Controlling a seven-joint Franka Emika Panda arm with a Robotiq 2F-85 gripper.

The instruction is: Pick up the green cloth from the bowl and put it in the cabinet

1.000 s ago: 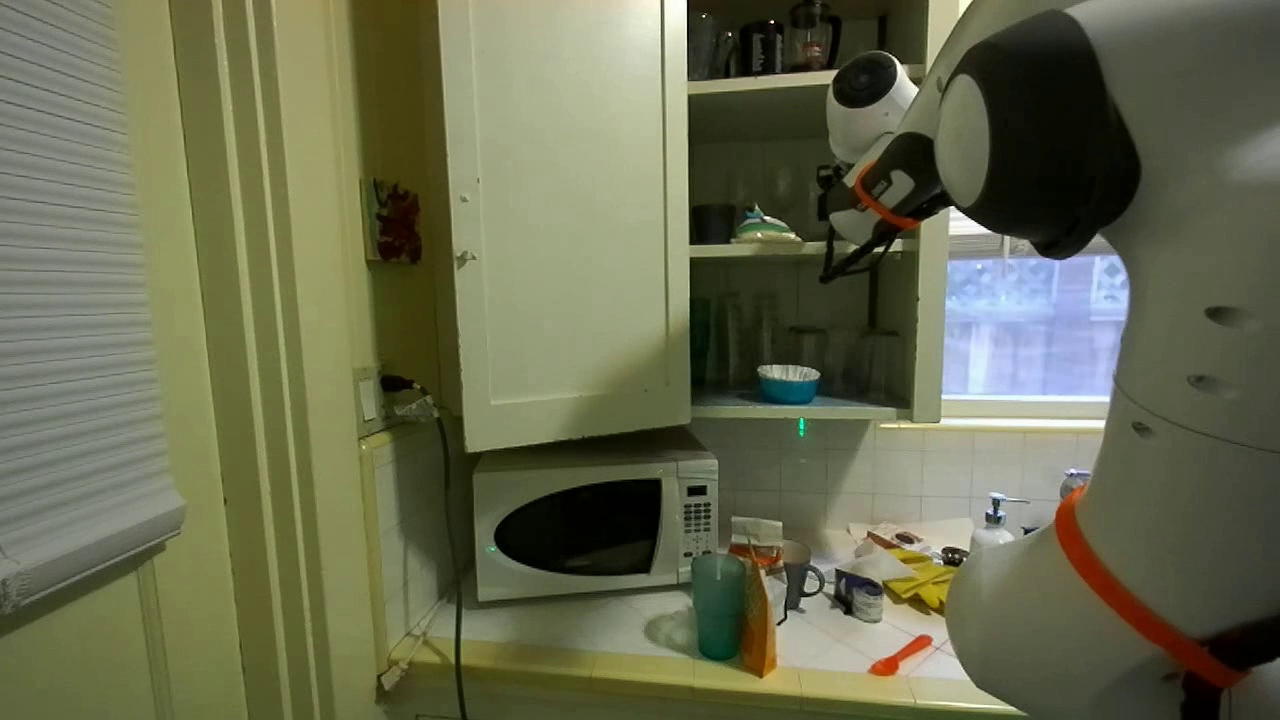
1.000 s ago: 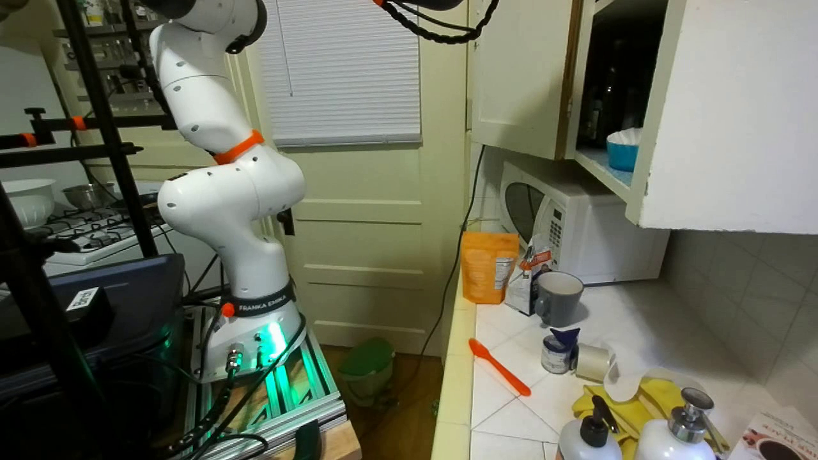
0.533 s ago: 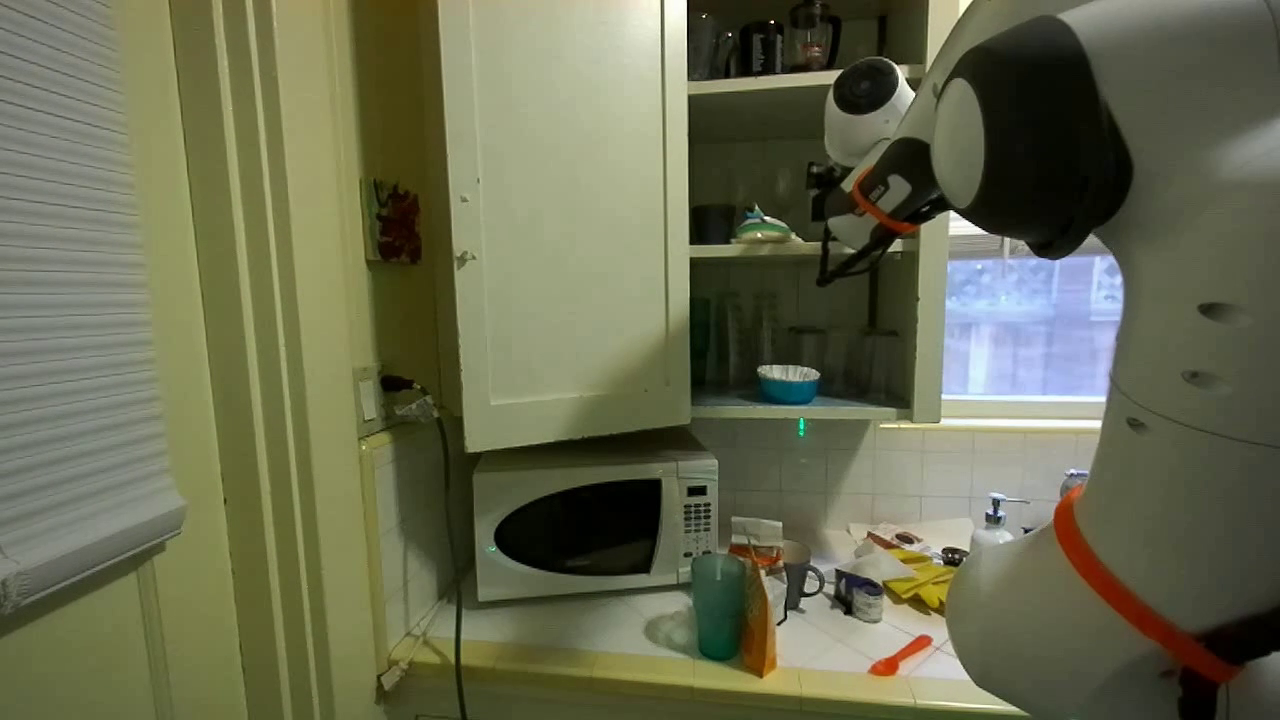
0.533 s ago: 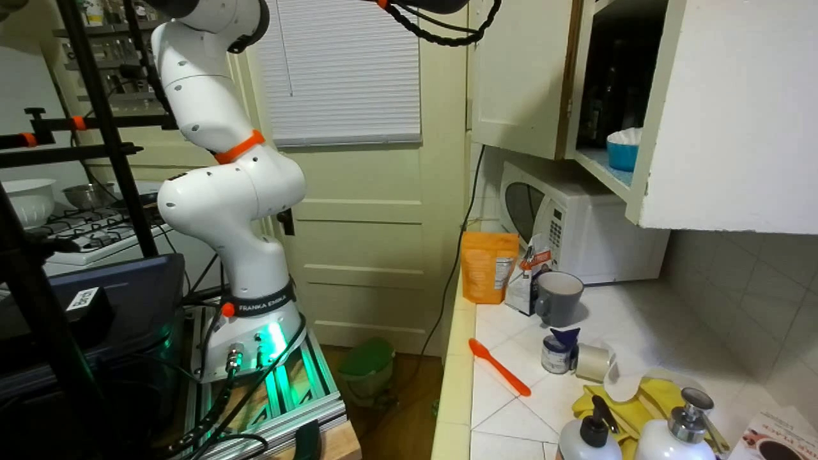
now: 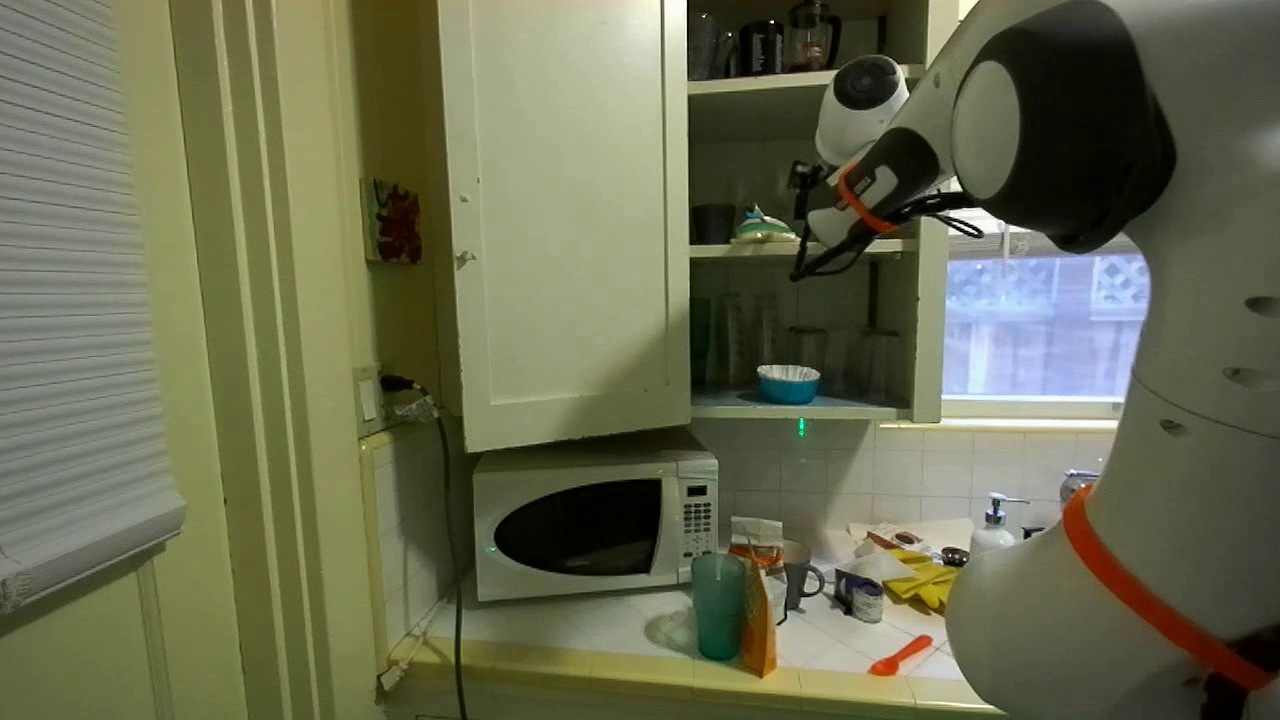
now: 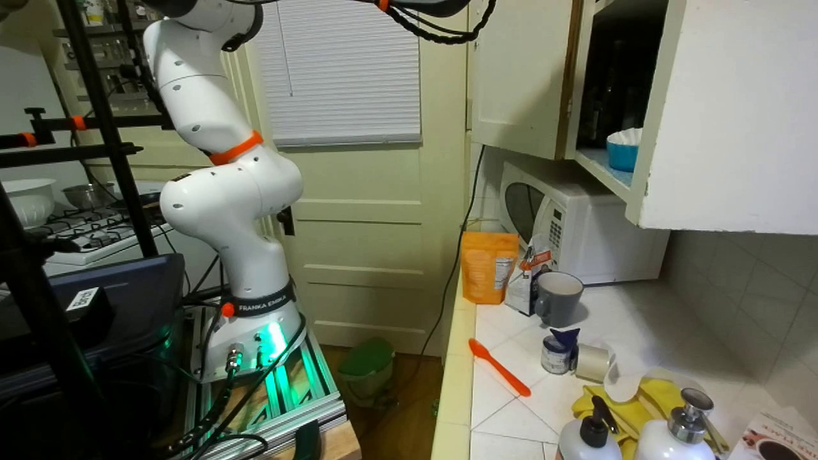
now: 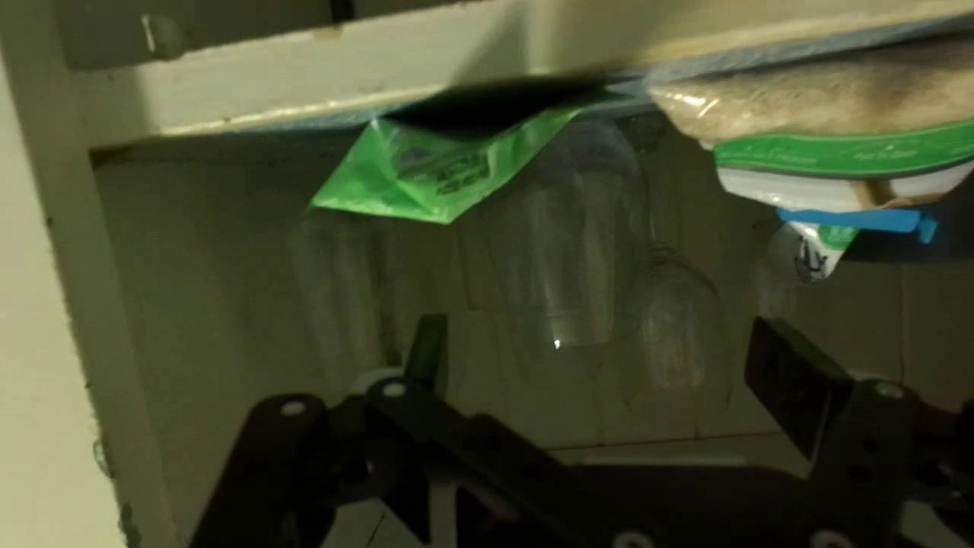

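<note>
No green cloth can be made out in any view. A blue bowl [image 5: 788, 385] with a white fluted liner sits on the lowest shelf of the open cabinet [image 5: 720, 251]; the bowl [image 6: 622, 155] and cabinet [image 6: 735, 121] show in both exterior views. In the wrist view, which looks upside down, a green plastic packet [image 7: 445, 179] stands at the edge of the shelf [image 7: 304, 80]. Beside it is a bag with a green stripe and blue clip [image 7: 837, 156], also in an exterior view [image 5: 764, 228]. My gripper [image 7: 597, 350] is open and empty, apart from both, before the middle shelf.
Clear glasses [image 7: 578, 251] stand behind the packet. The cabinet door [image 5: 570, 220] hangs open over the microwave [image 5: 590, 530]. The counter holds a teal cup [image 5: 718, 610], orange pouch [image 6: 490, 267], grey mug [image 6: 558, 298], orange spoon [image 6: 500, 367] and yellow gloves [image 6: 639, 406].
In an exterior view, the arm's end has moved a little left along the middle shelf, while the upper arm has shifted right. The bowl, bag and counter things have not moved.
</note>
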